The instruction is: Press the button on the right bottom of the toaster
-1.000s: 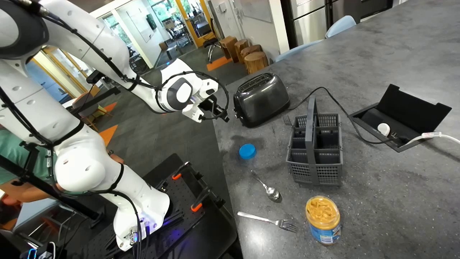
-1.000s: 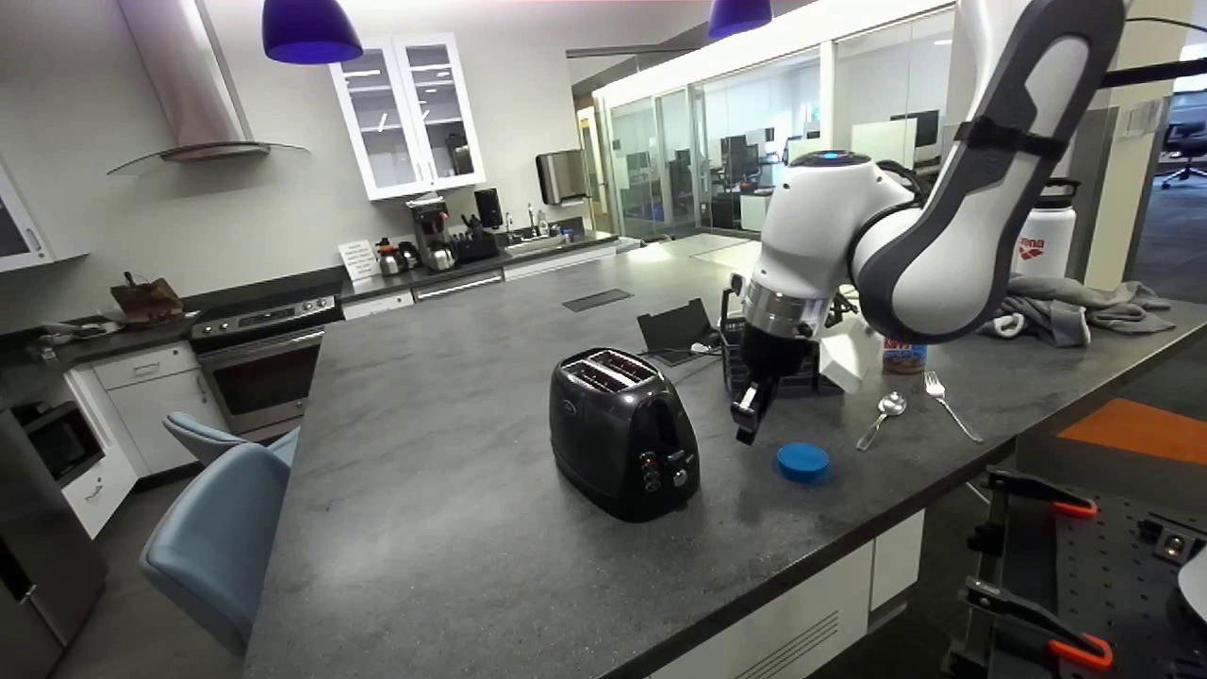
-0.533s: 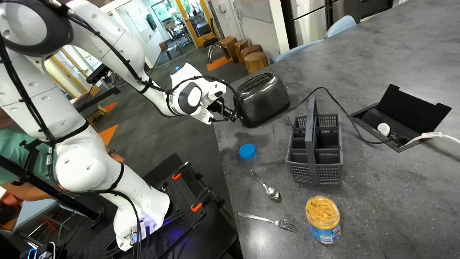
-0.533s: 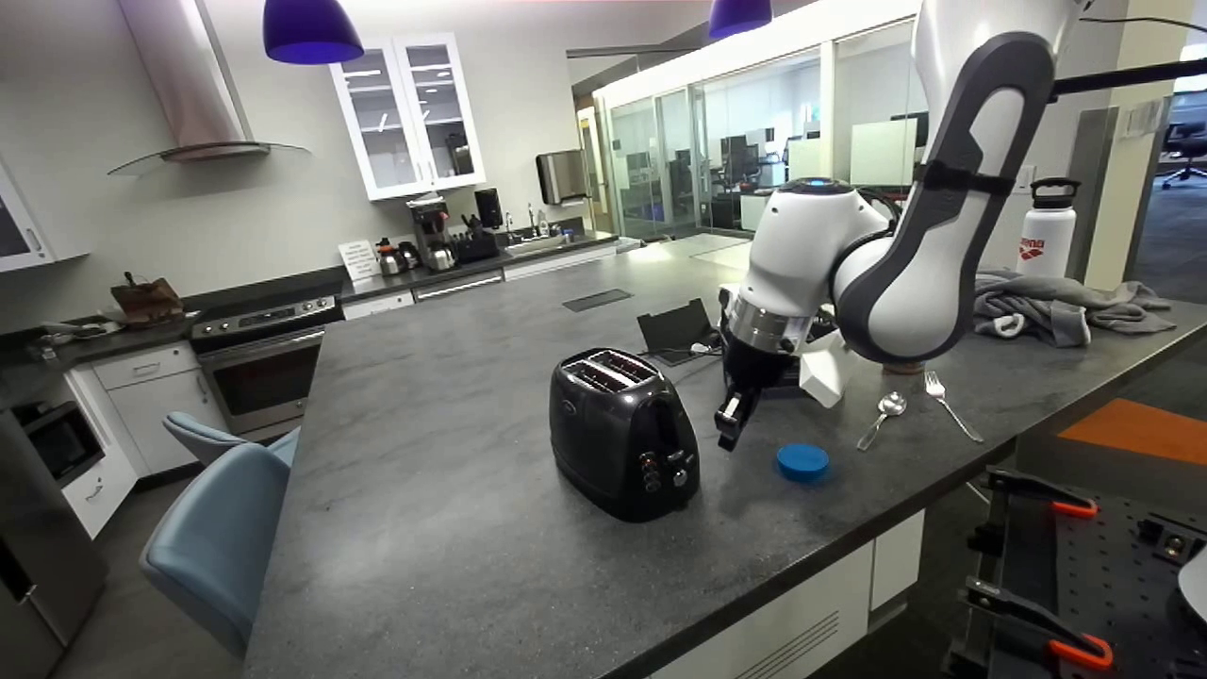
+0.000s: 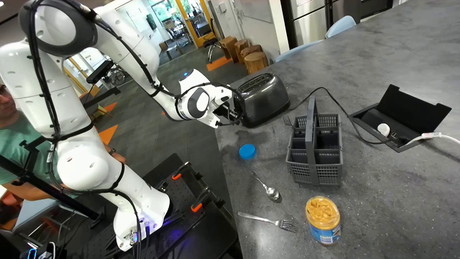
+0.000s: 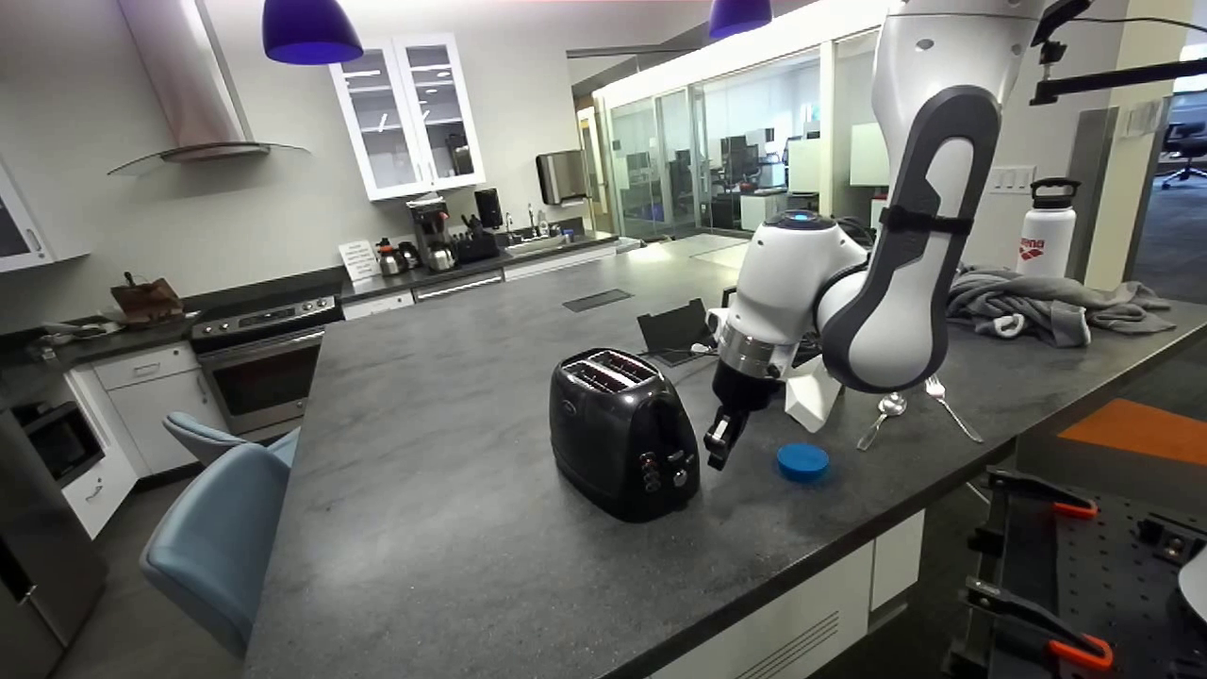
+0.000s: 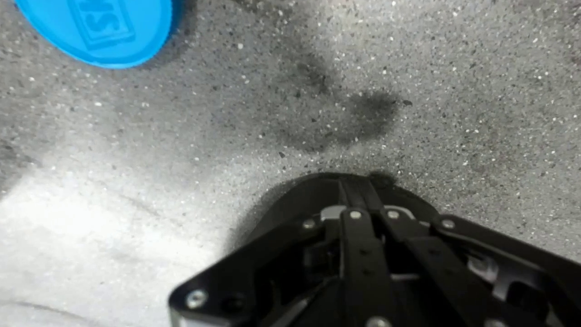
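The glossy black toaster (image 5: 264, 99) stands upright on the grey counter; it also shows in an exterior view (image 6: 603, 443). There its control end faces my gripper, with a column of small round buttons (image 6: 651, 471) and a silver knob (image 6: 680, 478) low on it. My gripper (image 6: 717, 455) is shut and empty. It tilts downward just off that control end, low over the counter; a small gap shows in that view. In an exterior view the gripper (image 5: 237, 118) overlaps the toaster's end. In the wrist view the shut fingertips (image 7: 358, 181) lie over a black rounded shape; no buttons show there.
A blue lid (image 6: 802, 461) lies close to the gripper; it shows in the wrist view (image 7: 100, 27). A spoon (image 5: 270, 190), a fork (image 5: 273, 221), a peanut butter jar (image 5: 323, 219) and a grey divided caddy (image 5: 316, 151) stand along the counter. The toaster's cord (image 5: 334, 99) runs to a hinged case (image 5: 406, 115).
My gripper has moved down and toward the toaster's control end, closing most of the gap. The fingers look shut throughout. The toaster and the other objects have not moved.
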Tool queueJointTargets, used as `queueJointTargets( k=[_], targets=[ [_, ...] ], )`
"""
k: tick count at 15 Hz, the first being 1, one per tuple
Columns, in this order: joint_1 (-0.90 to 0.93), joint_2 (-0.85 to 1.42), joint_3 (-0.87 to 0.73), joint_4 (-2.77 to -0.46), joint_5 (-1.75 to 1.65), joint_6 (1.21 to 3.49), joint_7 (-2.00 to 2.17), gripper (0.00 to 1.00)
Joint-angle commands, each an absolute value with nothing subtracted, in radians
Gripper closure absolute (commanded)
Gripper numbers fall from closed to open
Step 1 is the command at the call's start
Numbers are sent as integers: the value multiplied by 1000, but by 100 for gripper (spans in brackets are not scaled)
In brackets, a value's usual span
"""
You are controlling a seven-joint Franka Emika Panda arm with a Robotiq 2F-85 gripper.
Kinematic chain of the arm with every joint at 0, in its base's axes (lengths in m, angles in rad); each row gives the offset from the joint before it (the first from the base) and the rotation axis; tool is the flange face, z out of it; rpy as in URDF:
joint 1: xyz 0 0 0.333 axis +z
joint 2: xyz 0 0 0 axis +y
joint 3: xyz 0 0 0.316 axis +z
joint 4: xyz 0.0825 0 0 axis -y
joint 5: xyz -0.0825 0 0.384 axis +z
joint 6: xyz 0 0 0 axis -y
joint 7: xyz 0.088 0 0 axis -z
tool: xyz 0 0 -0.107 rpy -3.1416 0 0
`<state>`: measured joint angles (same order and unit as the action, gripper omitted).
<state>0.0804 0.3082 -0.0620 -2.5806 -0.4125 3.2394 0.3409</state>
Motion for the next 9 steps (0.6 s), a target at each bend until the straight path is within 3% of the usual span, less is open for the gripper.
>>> queueJointTargets(
  k=[1, 9],
  targets=[
    [89, 350, -64, -2560, -398, 3305, 356, 100],
    [83, 375, -61, -2551, -384, 3364, 359, 100]
  ],
)
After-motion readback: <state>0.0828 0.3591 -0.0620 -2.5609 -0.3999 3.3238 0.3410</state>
